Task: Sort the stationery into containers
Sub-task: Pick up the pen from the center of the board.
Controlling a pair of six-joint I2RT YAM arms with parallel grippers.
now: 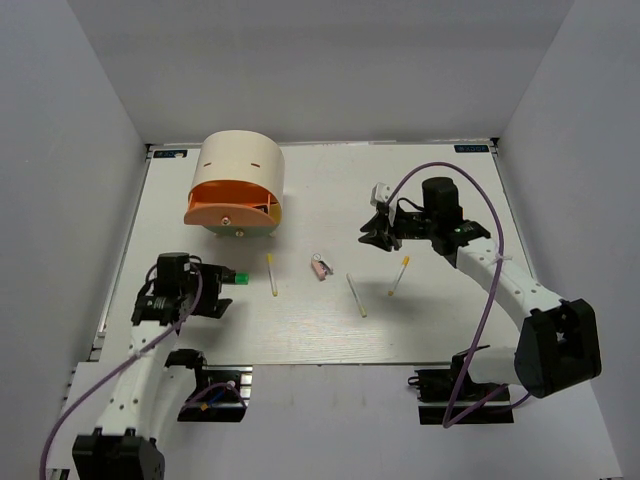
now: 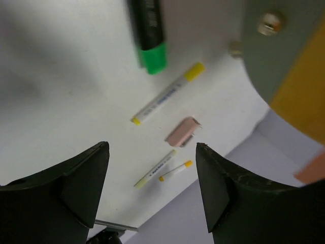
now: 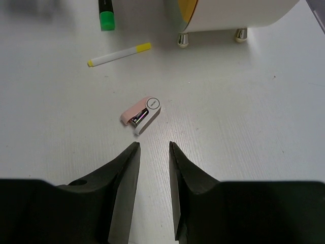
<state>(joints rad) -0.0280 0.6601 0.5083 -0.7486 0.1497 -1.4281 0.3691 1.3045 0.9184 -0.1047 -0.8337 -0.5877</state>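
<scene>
The green-ended black highlighter (image 1: pixel 240 277) lies on the table just beyond my left gripper (image 1: pixel 222 290); in the left wrist view the highlighter (image 2: pixel 150 35) lies free ahead of the left gripper (image 2: pixel 152 147), which is open and empty. Three pale-yellow sticks (image 1: pixel 272 275) (image 1: pixel 356 295) (image 1: pixel 399 275) and a small pink block (image 1: pixel 320 267) lie mid-table. My right gripper (image 1: pixel 375 235) hovers beyond the two right-hand sticks. In the right wrist view the right gripper (image 3: pixel 154 145) is narrowly open with nothing between its fingers, just short of the pink block (image 3: pixel 142 116). The cream organiser (image 1: pixel 240 160) has its orange drawer (image 1: pixel 232 208) pulled out.
The organiser's metal feet (image 3: pixel 183 39) stand on the table beyond the pink block. A yellow stick (image 3: pixel 119 55) and the highlighter (image 3: pixel 105 15) lie to its left. Grey walls close in the table on the left, the right and the far side.
</scene>
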